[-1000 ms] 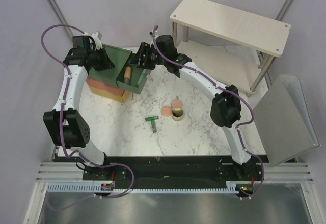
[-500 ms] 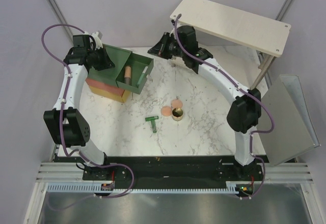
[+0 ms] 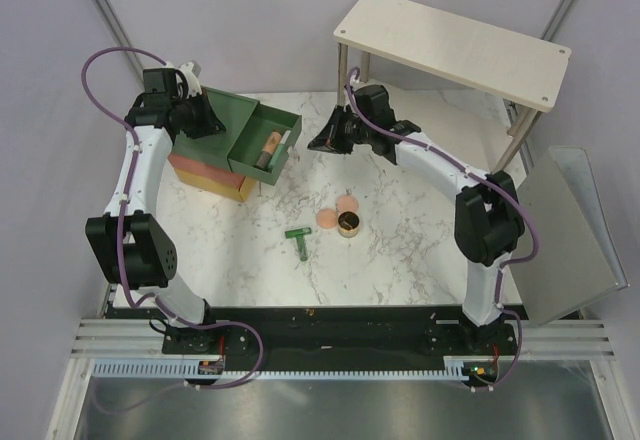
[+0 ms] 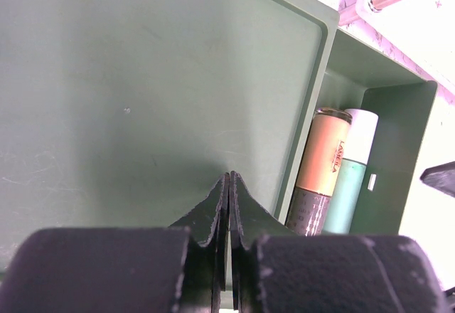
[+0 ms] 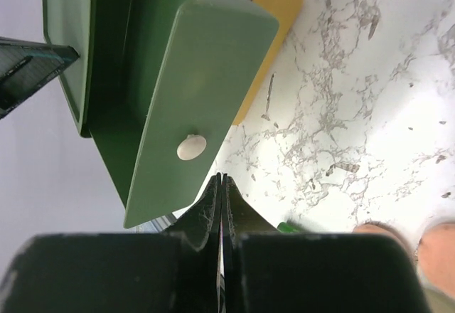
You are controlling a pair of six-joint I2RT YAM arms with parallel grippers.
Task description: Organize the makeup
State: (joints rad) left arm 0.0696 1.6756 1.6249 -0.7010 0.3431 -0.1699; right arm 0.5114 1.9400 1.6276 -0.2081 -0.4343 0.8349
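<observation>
- My left gripper (image 4: 229, 179) is pinched shut on nothing, over the drawer box (image 4: 142, 78) top; the tube (image 4: 323, 163) and mint case (image 4: 353, 178) lie in the open drawer (image 4: 380, 114), ahead and right of its tips.
- My right gripper (image 5: 221, 180) is also closed and empty, tips just short of the drawer's knob (image 5: 191, 146).
- Gold pot (image 3: 349, 225), pink discs (image 3: 328, 219) and green tool (image 3: 299, 240) sit on the table (image 3: 400, 270), back toward the wrist, right of those jaws.
- I'd judge the pot stiff, smooth and likely slippery — pinch across its walls. The discs look thin — take an edge.
</observation>
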